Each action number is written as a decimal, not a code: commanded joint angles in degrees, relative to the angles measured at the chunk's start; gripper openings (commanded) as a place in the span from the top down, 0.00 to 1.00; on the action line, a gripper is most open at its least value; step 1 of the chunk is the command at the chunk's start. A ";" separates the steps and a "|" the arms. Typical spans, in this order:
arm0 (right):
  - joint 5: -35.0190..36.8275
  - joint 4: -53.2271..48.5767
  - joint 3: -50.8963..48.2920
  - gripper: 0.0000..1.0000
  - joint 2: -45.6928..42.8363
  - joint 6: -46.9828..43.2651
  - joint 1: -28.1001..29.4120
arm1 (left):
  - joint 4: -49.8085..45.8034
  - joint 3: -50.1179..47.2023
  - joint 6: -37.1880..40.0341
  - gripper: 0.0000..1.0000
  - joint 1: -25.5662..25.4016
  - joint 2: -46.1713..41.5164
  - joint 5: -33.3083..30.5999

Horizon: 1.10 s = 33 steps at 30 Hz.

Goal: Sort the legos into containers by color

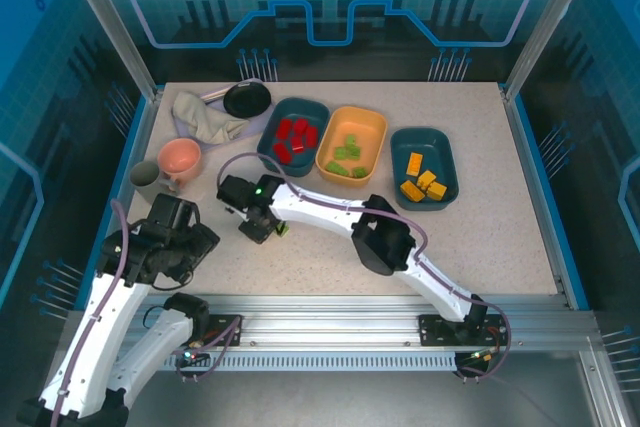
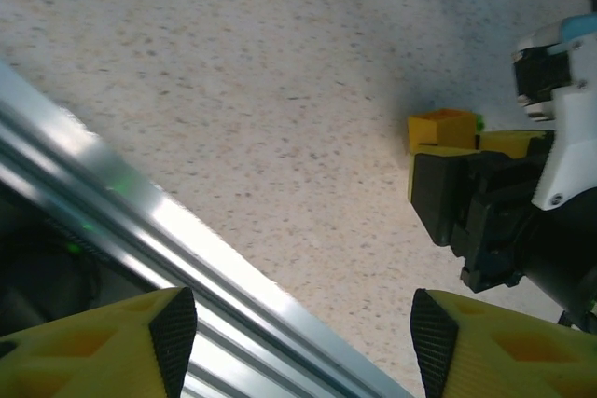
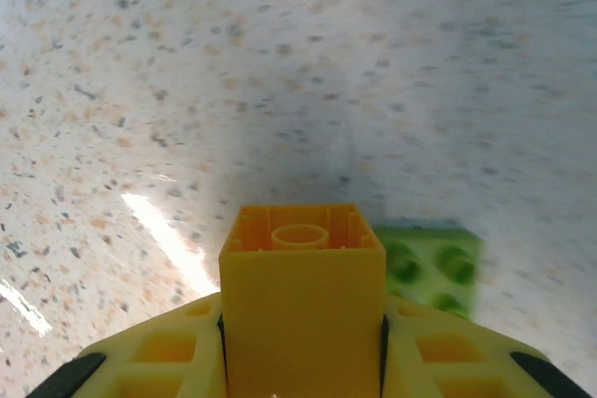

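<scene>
Beige and speckled, the table [image 1: 480,237] is seen whole from the top camera, with two white-and-black arms [image 1: 330,212] reaching over its near left part. Along the far side three shallow rounded plastic tubs are lined up. A dark teal tub [image 1: 313,107] holds red bricks [image 1: 293,137], a yellow-orange tub [image 1: 378,125] holds light green bricks [image 1: 349,155], and a second dark teal tub [image 1: 440,147] holds orange-yellow bricks [image 1: 423,183].

From above, the right gripper [image 1: 268,230] is seen low over the table, well short of the tubs, and what it carries is barely made out. The right wrist camera gives the detail: the right gripper [image 3: 301,375] is clamped on an orange-yellow plastic brick [image 3: 301,305], pressed between both yellow fingers [image 3: 159,361]. The brick looks squarish and stands out forward from between the fingers. Its open hollow end, with a round tube inside, is turned away from the wrist. No clear long axis can be told. A small light green brick [image 3: 431,267] lies flat on the table just beside it, studs up.

From the left wrist camera the held brick [image 2: 443,128] is seen side-on, just over the table. The left gripper [image 2: 303,342] is spread wide with nothing between its fingers, above an aluminium rail [image 2: 140,221] at the table's near edge.
</scene>
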 commanded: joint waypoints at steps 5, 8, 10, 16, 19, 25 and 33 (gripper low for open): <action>-0.48 0.93 -5.85 0.85 -16.17 4.44 -10.12 | 17.19 -2.93 3.51 0.36 -1.17 5.95 11.54; -0.76 2.38 -13.46 0.84 -23.71 6.35 -17.00 | 24.79 -1.03 4.11 0.36 -5.42 11.99 12.53; -0.30 3.07 -19.40 0.84 -28.80 7.40 -22.77 | 29.63 1.70 4.63 0.35 -9.44 17.36 11.96; 0.64 3.65 -32.56 0.83 -37.72 9.01 -40.40 | 40.73 13.02 6.17 0.34 -17.92 35.09 12.05; 0.64 3.47 -34.96 0.83 -37.96 9.43 -47.67 | 43.10 20.93 7.92 0.34 -20.00 44.27 13.07; 4.40 2.99 -33.53 0.82 -31.79 10.68 -55.97 | 43.46 37.13 10.47 0.34 -22.10 59.35 15.18; 8.87 -1.30 -23.58 0.81 -19.42 11.25 -57.73 | 40.89 46.50 11.82 0.34 -23.26 68.20 15.91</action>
